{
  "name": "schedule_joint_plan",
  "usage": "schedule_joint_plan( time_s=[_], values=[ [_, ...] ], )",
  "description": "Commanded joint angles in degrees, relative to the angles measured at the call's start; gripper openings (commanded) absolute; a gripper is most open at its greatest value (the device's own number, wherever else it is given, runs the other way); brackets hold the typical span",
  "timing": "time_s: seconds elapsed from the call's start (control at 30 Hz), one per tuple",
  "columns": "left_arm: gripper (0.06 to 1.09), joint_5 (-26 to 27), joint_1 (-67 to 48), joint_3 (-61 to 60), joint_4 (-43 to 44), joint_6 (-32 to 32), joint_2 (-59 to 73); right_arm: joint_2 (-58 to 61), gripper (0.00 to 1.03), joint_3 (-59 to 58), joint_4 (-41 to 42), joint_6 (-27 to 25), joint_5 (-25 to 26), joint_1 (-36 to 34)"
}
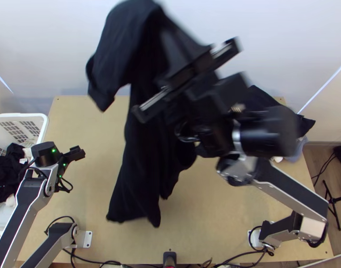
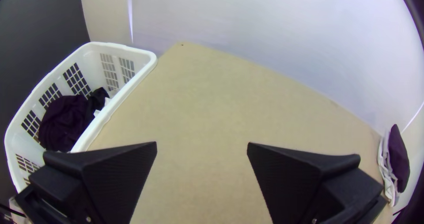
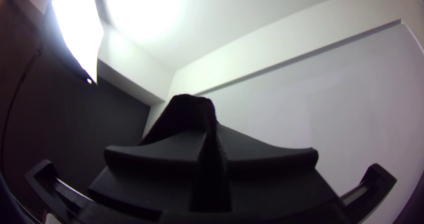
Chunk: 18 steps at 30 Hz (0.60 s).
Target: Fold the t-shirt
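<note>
Looks like the spreading-out stage to me: the right jaws are pinching the black t-shirt (image 1: 145,178), which hangs loosely bunched over the counter (image 1: 96,143), the left jaws sit wide apart and empty, and next it probably needs laying flat.
</note>
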Motion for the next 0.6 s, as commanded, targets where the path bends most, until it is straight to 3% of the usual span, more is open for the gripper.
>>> schedule_joint_plan(
  time_s=[0.0,0.13,0.27,0.4,0.57],
  values=[
    [1.05,0.03,-0.75,0.19,1.14,-1.01,0.45,-1.33,0.03,-17.67,-0.22,10.46,2.83,-6.46],
    [1.05,0.03,-0.84,0.37,1.05,-1.80,0.19,-1.86,0.03,-34.98,1.10,17.67,3.62,-11.64],
    [1.05,0.47,-3.12,2.66,-0.89,-2.24,-1.22,1.30,0.03,-46.76,4.08,20.31,3.62,-15.16],
    [1.05,3.28,-8.22,3.45,-2.73,0.39,-2.18,6.49,0.03,-49.48,6.19,20.39,4.33,-18.50],
    [1.05,5.65,-23.60,2.92,-5.81,10.68,-5.08,13.35,0.03,-47.46,7.42,20.39,5.91,-22.72]
  ],
)
